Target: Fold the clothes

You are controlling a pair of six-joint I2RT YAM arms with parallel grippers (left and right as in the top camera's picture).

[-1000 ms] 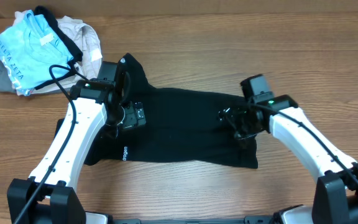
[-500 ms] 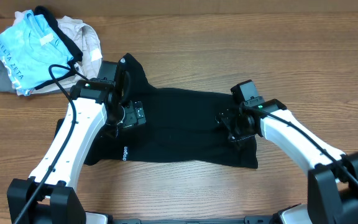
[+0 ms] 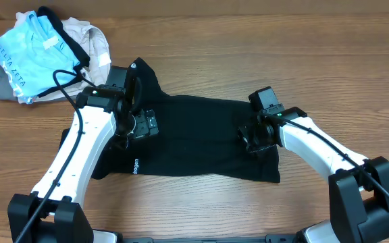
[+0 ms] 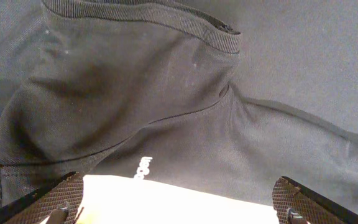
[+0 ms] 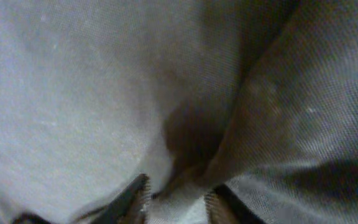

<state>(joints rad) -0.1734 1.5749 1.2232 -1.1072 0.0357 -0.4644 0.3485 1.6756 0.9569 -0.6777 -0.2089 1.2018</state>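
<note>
The clothes, a black T-shirt (image 3: 194, 142), lie spread across the middle of the wooden table (image 3: 248, 54), with the small white hem logo (image 3: 136, 166) near the front left. My left gripper (image 3: 137, 125) hovers over the shirt's left part. In the left wrist view it stands wide open (image 4: 179, 208) above the black fabric (image 4: 166, 81), the logo (image 4: 142, 168) and a bright strip of table. My right gripper (image 3: 252, 138) is down on the shirt's right part. In the right wrist view its jaws (image 5: 176, 202) are closing on a raised fold of the black cloth (image 5: 73, 93).
A heap of other garments (image 3: 46, 54), light blue with lettering, beige and grey, lies at the back left corner. A black cable (image 3: 66, 77) loops from the left arm near that heap. Bare wood surrounds the shirt.
My right gripper shifted a little to the left on the shirt and its jaws went from wide apart to partly open, still closing on a fold of cloth. The left arm and gripper stayed still.
</note>
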